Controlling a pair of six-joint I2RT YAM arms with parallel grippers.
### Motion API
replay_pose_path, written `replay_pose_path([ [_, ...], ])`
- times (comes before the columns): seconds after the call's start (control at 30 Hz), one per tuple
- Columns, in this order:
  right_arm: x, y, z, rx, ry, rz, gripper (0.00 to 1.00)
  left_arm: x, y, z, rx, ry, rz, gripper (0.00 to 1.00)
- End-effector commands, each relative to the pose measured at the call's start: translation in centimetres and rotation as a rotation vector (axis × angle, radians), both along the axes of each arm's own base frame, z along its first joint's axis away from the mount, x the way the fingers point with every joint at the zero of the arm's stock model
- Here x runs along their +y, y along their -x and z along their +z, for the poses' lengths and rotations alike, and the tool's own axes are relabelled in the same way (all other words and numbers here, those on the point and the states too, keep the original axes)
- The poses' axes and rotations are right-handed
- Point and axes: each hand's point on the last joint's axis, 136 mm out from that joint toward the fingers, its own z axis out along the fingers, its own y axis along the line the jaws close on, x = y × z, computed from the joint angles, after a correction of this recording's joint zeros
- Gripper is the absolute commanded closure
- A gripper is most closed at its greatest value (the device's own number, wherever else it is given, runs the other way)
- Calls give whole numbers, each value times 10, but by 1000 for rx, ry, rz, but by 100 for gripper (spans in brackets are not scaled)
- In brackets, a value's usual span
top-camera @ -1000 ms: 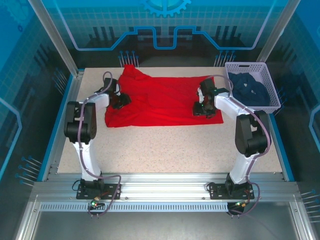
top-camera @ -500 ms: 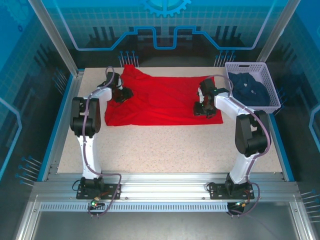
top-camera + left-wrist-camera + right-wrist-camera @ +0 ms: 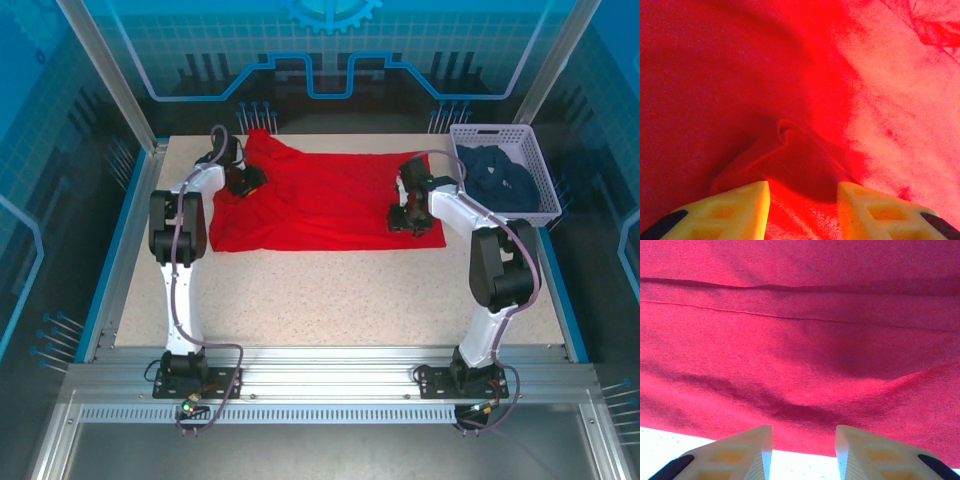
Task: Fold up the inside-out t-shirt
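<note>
Left gripper (image 3: pixel 802 202) is seen with its fingers parted around a little tented pucker of the inside-out t-shirt (image 3: pixel 320 200). Whether that pucker is actually pinched can't be told. Right gripper (image 3: pixel 804 440) is held open over the hem, with red cloth spread ahead of it and bare table (image 3: pixel 655 437) just under the tips. Trouble could be caused if only one layer gets caught: the shirt would be dragged into a bunch and the fold left crooked.

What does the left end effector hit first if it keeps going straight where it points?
The shirt: a raised red fold lies just ahead of the left end effector, in line with its open jaws. Depth is unclear, so it may be touching the cloth.
</note>
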Motion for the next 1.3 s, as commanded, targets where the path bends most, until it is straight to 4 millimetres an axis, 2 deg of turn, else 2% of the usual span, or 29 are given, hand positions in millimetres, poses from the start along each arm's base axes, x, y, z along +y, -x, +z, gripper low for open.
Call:
replay_pose_path([
  [0.0, -11, -12, 1, -7, -12, -32, 61, 17, 12, 12, 9, 18, 46, 58],
  [0.13, -30, -19, -1, 8, -49, -88, 61, 35, 18, 24, -6, 8, 81, 55],
  [0.23, -47, -21, -7, 28, -54, -137, 61, 40, 23, 33, -29, 28, 97, 54],
  [0.37, -51, -22, -16, 54, -76, -149, 61, 30, 32, 57, -82, 87, 91, 52],
  [0.53, -52, -18, -28, 93, -73, -157, 63, 12, 71, 70, -124, 198, 105, 52],
  [0.6, -56, -15, -35, 126, -68, -167, 65, 10, 93, 62, -102, 214, 120, 52],
  [0.77, -71, -1, -48, 209, -41, -194, 69, 8, 149, 28, -6, 201, 144, 52],
  [0.9, -91, 18, -55, 271, 68, -199, 73, 28, 178, 2, 68, 98, 189, 52],
  [1.03, -110, 27, -59, 298, 187, -208, 75, 46, 186, -7, 84, 95, 245, 53],
  [1.27, -135, 21, -58, 320, 364, -202, 82, 62, 176, -2, 49, 117, 299, 52],
])
